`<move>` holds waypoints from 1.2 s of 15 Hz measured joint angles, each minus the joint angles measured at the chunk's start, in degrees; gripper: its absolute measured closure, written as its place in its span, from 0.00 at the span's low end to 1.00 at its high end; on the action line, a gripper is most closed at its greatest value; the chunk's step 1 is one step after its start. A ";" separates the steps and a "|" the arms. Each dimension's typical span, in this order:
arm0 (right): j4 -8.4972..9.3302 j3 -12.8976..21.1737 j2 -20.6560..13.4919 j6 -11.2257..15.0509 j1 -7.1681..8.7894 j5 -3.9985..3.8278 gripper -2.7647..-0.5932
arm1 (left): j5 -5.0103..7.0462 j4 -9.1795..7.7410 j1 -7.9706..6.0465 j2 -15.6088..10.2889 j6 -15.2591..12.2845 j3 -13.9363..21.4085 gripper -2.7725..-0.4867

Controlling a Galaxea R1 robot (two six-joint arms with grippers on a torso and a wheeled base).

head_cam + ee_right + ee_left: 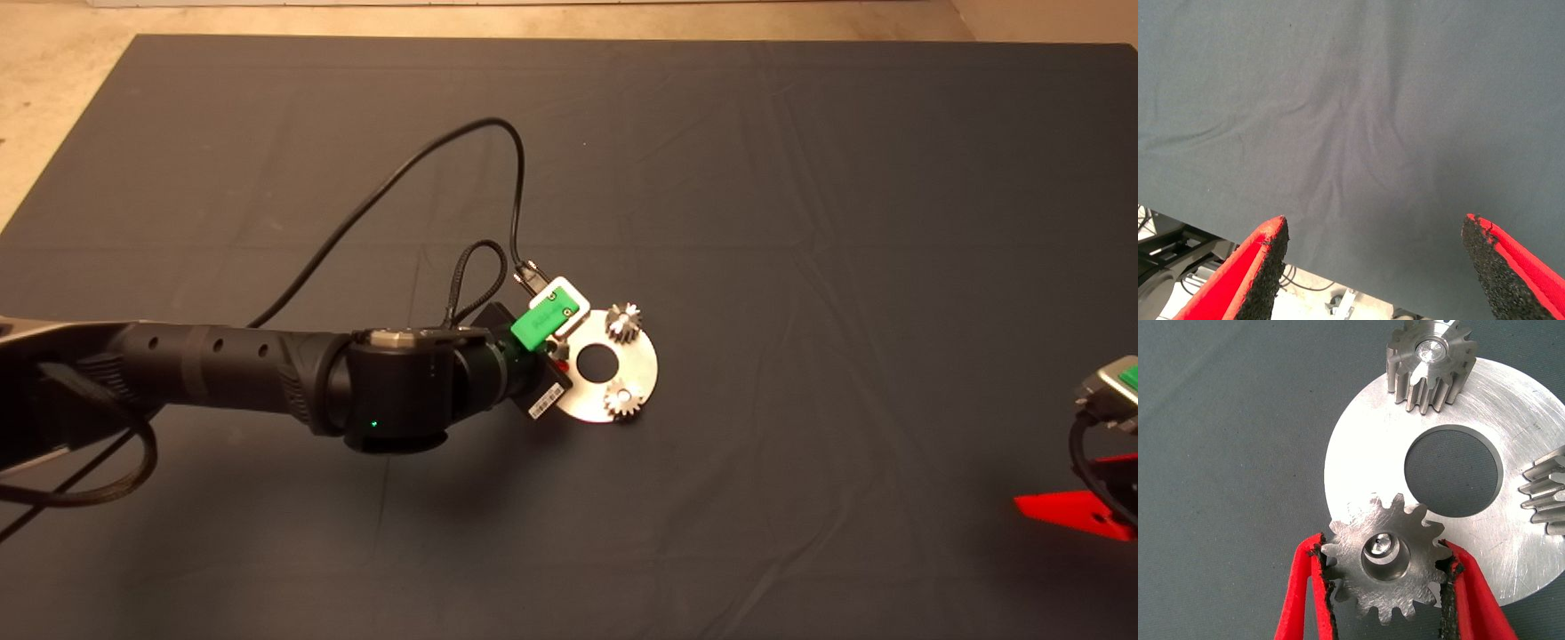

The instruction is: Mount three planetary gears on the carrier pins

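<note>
On the near-left edge of the disc (1485,540), your left gripper (1386,577) pinches the third gear (1386,568) by its teeth, one pad on each side, and the tip of the last pin (1379,545) shows inside the gear's bore, off to one side, not centred. From these views you cannot tell whether the gear has dropped fully onto the pin or only sits tilted on its top. The other two gears (624,322) (623,400) are already seated on their pins on the far and right sides of the disc, which lies flat on the mat (800,222) covering the table. Your main risk is pushing down while the bore and pin are misaligned: the gear could jam on the pin's edge, or the push could slide the loose disc across the mat. Letting go too soon could leave the gear cocked, and it might tip off. Because the pads grip only tooth tips, a sideways nudge could also twist the gear within your grasp. Your right gripper (1080,511) waits at the lower right edge of the mat with its fingers (1261,267) spread wide, holding nothing.
</note>
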 joint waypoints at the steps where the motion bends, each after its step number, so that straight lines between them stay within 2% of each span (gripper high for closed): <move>1: 0.00 0.00 0.04 -0.01 0.00 0.13 0.39 | 0.15 -0.17 0.00 -0.02 0.00 0.23 0.96; 7: 0.00 0.00 0.04 0.01 0.00 0.13 0.39 | 0.24 -0.39 0.00 -0.02 0.02 0.34 0.97; 8: 0.00 0.00 0.04 0.00 0.00 0.13 0.39 | -0.17 -0.39 0.00 -0.10 0.13 0.24 0.97; 10: 0.00 0.00 0.04 0.00 0.00 0.18 0.39 | -2.04 -0.96 0.06 -0.11 0.63 -1.44 0.97; 11: 0.00 0.00 0.04 0.01 0.00 0.20 0.39 | -2.35 -1.10 0.04 -0.11 1.07 -1.57 0.97; 18: 0.00 0.00 0.06 0.00 0.00 0.40 0.39 | -2.57 -1.16 0.03 -0.16 2.40 -1.60 0.97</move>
